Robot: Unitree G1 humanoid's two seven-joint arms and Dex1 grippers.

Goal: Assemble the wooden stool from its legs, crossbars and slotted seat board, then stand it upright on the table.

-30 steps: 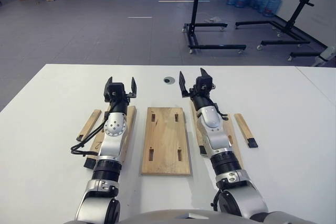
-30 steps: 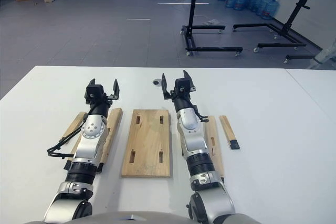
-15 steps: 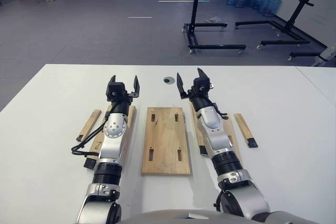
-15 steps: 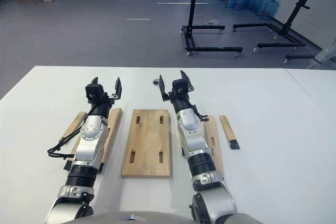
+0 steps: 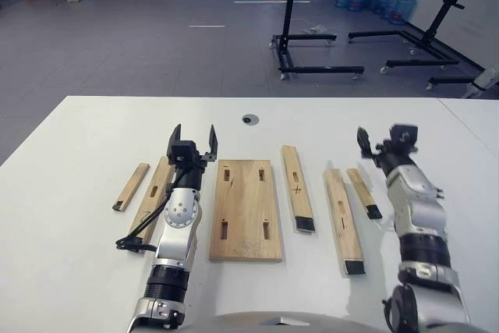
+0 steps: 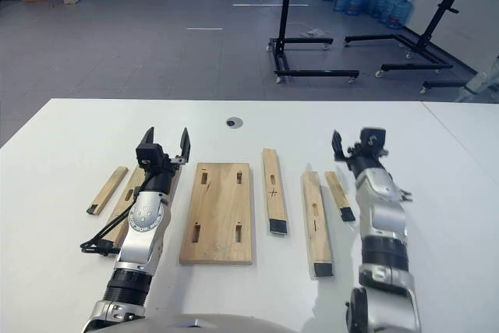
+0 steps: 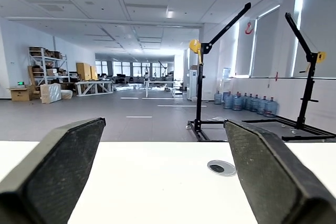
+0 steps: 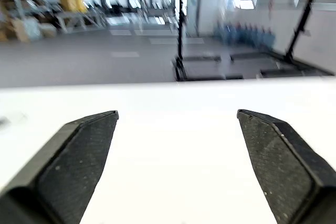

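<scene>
Swings the right tool [image 8: 177, 115] out rightward, wide open and empty, uncovering two long pale wooden legs [image 5: 296, 189] right of the flat slotted wooden seat board [image 5: 246, 208] on the white worktop [image 5: 78, 146]. Holds the left tool [image 5: 194, 133] wide too. Leaves all unjoined, ready for picking.

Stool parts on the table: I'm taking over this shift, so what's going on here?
Nothing is assembled yet. The slotted seat board lies flat in the middle, with loose wooden pieces on both sides. The left claw hovers open beside the board, the right claw open near the rightmost piece; neither holds anything.
</scene>
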